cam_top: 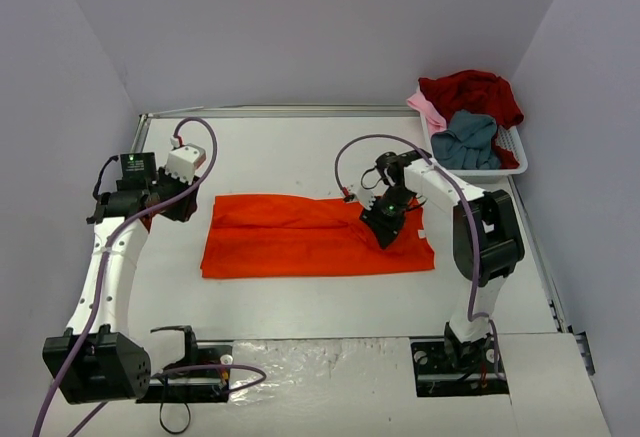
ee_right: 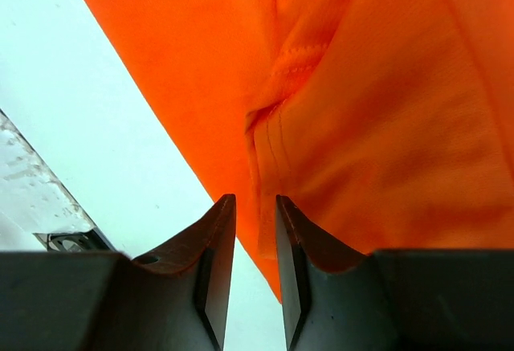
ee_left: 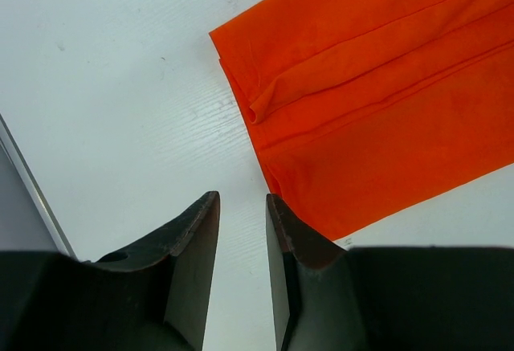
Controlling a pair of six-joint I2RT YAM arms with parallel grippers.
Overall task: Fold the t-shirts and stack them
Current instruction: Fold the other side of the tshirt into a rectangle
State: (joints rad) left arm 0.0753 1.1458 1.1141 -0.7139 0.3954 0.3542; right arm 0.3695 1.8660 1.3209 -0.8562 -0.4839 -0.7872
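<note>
A bright orange-red t-shirt (cam_top: 300,237) lies flat on the white table, folded lengthwise into a long band. My left gripper (cam_top: 183,204) hovers just off the band's left end, open, and only bare table shows between its fingers (ee_left: 242,200); the shirt's end (ee_left: 385,110) lies ahead and to the right. My right gripper (cam_top: 383,229) is low over the band's right part. Its jaws (ee_right: 255,200) stand a little apart, open over a stitched fold near the near edge of the cloth (ee_right: 385,110), gripping nothing. Dark red (cam_top: 470,92), grey-blue (cam_top: 468,139) and pale pink (cam_top: 428,109) t-shirts are heaped at the back right.
A white slatted basket (cam_top: 482,170) in the back right corner holds the heaped shirts. A metal rail (cam_top: 270,112) runs along the table's far edge, with grey walls on three sides. Crinkled plastic sheet (cam_top: 320,367) lies between the arm bases.
</note>
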